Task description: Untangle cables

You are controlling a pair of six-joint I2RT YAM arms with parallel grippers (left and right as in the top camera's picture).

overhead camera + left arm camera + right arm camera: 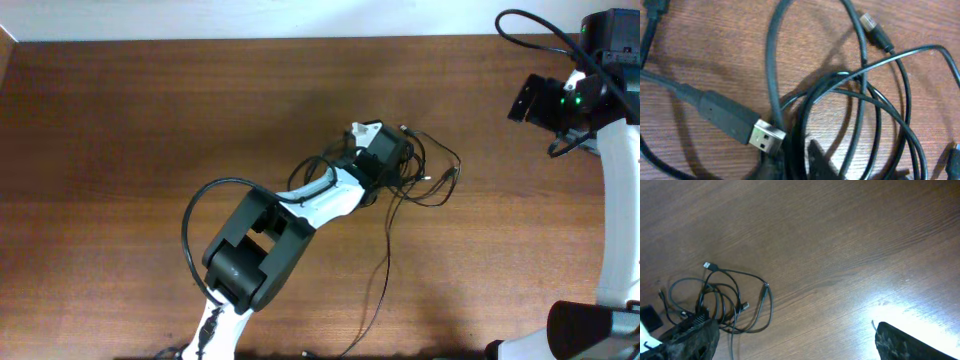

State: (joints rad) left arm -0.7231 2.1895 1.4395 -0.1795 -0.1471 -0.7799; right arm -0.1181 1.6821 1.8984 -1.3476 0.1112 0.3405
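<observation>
- Table (120,120): its far edge runs along the top of the overhead view against a pale wall (250,18). Broad bare wood lies left of the tangle and between the tangle and the right arm.
- Cables (425,170): a loose black knot of loops slightly right of the table's centre, well away from every edge. One strand (385,270) trails out of it toward the near edge.
- Left gripper (388,155): down on the left side of the knot, its arm reaching in from the near-left.
- Left wrist view: several loops cross close under the camera. A USB plug (765,137) lies flat on the wood and a small plug (871,21) sits at the top. Dark fingers (815,157) show only at the bottom edge, so I cannot tell how wide they stand or whether a cord is caught.
- Right gripper (792,327): up near the far-right corner, well apart from the knot, fingers spread wide with nothing between them.
- Surface: reddish-brown wood grain, with a bright glare patch in the right wrist view.
</observation>
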